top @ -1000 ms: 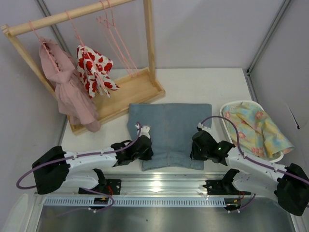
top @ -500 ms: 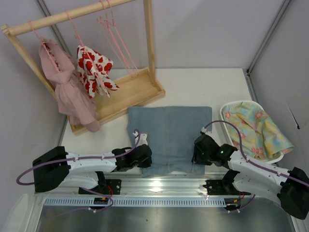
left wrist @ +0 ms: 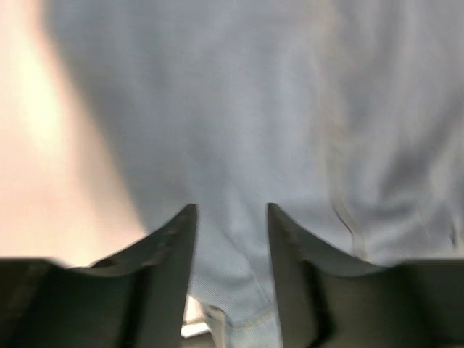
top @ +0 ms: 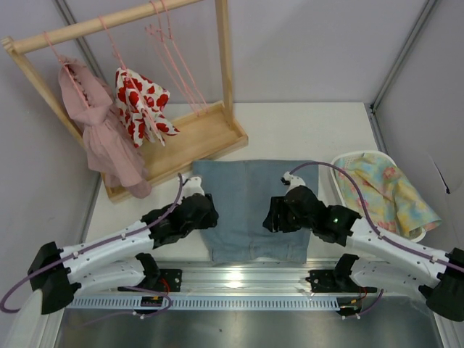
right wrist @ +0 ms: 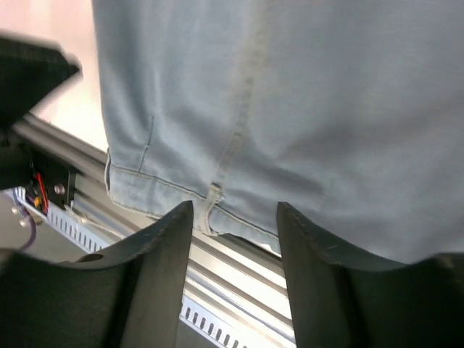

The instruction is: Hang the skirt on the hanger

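Left tool (left wrist: 232,217) spread, pinching nothing; right tool (right wrist: 235,214) likewise; both over skirt (top: 250,196), flat on bench (top: 312,130); hanger (top: 159,32) bare on rack (top: 225,58), well apart; judged: hanging not begun.

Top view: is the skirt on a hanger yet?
No, the skirt lies flat on the table between the two arms, while the pink hangers hang bare on the rack.

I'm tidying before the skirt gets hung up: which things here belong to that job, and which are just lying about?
For the job: denim skirt; empty pink hanger.
Lying about: wooden rack; pink dress; heart-print garment; floral cloth; white basket.
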`<move>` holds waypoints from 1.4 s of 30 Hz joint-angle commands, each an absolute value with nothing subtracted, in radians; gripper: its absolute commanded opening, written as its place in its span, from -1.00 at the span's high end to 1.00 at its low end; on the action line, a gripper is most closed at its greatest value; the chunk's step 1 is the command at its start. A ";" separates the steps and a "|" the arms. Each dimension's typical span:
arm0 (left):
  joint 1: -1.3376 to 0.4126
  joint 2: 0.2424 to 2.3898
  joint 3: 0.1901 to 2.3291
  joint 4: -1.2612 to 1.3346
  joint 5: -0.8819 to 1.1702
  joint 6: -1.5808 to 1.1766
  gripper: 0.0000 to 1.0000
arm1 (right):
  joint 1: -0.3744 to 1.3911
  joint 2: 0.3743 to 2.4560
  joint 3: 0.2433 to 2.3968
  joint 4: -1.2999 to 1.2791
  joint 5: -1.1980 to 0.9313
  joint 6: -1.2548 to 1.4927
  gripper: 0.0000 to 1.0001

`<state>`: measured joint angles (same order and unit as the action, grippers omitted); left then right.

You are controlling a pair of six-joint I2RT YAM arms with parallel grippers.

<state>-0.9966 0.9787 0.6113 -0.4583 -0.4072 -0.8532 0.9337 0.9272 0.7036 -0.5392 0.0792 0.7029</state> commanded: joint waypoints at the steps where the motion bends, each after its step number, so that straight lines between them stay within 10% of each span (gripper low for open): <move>1: -0.873 0.948 0.540 -0.431 -0.387 -0.825 0.10 | 0.980 1.020 0.693 -0.393 0.044 0.681 -0.01; 5: -0.821 0.988 0.479 -0.357 -0.376 -0.833 0.36 | 1.051 1.139 0.677 -0.289 0.041 0.719 0.31; 24: -0.735 1.213 0.485 -0.238 -0.282 -0.649 0.36 | 1.143 1.338 0.641 -0.210 0.094 0.813 0.47; 30: -0.733 1.048 0.584 -0.374 -0.277 -0.655 -0.05 | 1.141 1.209 0.689 -0.229 0.058 0.778 0.19; 34: -0.729 0.944 0.607 -0.475 -0.382 -0.705 -0.79 | 1.138 1.132 0.735 -0.256 0.095 0.747 0.01; 42: -0.726 0.766 0.457 -0.534 -0.295 -0.885 -0.82 | 1.030 1.204 0.866 -0.294 0.134 0.706 -0.16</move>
<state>-0.7326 0.8215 0.5270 -0.4850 -0.3412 -0.7929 1.0885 1.1725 0.7952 -0.2729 0.1005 0.7349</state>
